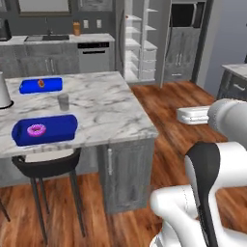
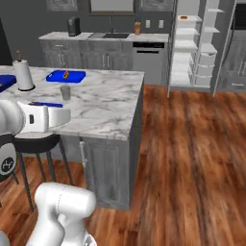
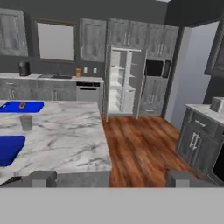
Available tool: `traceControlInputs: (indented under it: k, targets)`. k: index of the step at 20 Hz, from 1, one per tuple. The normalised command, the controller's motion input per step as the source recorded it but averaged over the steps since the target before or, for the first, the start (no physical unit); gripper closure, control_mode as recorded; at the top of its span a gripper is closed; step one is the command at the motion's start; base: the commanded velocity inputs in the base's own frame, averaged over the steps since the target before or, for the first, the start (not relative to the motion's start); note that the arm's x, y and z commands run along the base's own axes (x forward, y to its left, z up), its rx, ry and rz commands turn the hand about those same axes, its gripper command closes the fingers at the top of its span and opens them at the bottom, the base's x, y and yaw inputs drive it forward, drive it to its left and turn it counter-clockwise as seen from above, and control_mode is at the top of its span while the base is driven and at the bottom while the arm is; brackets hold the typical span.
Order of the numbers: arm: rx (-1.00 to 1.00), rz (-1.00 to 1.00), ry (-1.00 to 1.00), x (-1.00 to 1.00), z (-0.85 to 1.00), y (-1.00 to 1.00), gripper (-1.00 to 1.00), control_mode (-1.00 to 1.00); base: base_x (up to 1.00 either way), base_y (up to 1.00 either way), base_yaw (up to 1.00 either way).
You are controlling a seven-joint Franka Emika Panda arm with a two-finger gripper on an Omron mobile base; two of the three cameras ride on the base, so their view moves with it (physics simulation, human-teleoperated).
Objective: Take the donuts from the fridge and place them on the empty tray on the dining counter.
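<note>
The purple-pink frosted donut (image 1: 36,129) lies in the near blue tray (image 1: 58,130) on the marble dining counter (image 1: 106,106). That tray's corner also shows at the left of the hand view (image 3: 8,150). Across the wooden floor, the fridge (image 3: 124,83) stands open with its white shelves showing. A small brownish item (image 2: 183,18) sits on an upper fridge shelf, too small to identify. My gripper (image 3: 111,179) is open with nothing between its fingertips. It hovers beside the counter's near corner and faces the fridge.
A second blue tray (image 1: 41,85) with a small orange pastry sits farther back on the counter, with a grey cup (image 1: 63,101) between the trays. A paper towel roll (image 2: 23,74) stands at the left. A dark stool (image 1: 46,166) is tucked under the counter's front edge.
</note>
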Motion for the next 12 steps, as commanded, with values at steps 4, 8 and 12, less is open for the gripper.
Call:
traceControlInputs:
  k: [4,8,12]
  targets:
    - [0.0,0.0,0.0,0.0,0.0,0.0,-1.0,1.0,0.03,-1.0,0.11]
    - [0.0,0.0,0.0,0.0,0.0,0.0,-1.0,1.0,0.22,-0.98,0.37]
    - [0.0,0.0,0.0,0.0,0.0,0.0,-1.0,1.0,0.3,-0.7,0.5]
